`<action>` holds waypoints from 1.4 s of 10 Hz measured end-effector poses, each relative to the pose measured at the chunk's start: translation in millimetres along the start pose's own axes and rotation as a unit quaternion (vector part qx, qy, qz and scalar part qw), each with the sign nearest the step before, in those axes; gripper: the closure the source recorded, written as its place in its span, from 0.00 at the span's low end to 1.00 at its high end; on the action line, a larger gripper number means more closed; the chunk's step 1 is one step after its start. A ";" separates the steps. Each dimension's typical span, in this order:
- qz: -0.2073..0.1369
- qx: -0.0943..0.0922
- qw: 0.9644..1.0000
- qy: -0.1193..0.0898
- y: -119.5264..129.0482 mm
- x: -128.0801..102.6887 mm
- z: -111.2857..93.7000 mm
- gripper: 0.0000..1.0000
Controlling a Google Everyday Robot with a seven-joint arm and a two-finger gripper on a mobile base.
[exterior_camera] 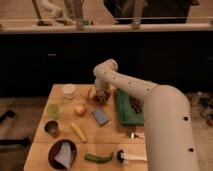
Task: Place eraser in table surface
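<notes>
My white arm reaches from the lower right to the far middle of the wooden table surface (112,140). The gripper (100,96) hangs low over the tabletop, just left of the green tray. Something reddish sits at the gripper. I cannot tell what it is or if it touches the wood. The blue-grey sponge pad (100,116) lies in front of the gripper. The round yellow-orange fruit (79,109) lies to its front left.
A green tray (126,114) with dark items stands right of the gripper. A white cup (69,90), green cup (53,110), metal cup (51,127), banana (78,131), dark bowl with cloth (63,153), green pepper (98,158) and a white-handled brush (131,156) lie around.
</notes>
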 end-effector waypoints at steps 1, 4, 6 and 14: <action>0.003 -0.001 1.000 0.003 -2.5 1.0 1.7 0.20; 0.006 -0.004 1.000 0.014 -7.7 5.2 9.4 0.36; -0.001 -0.007 1.000 0.015 -6.7 6.2 9.1 0.56; -0.056 -0.020 0.998 -0.037 18.7 0.2 -53.7 0.87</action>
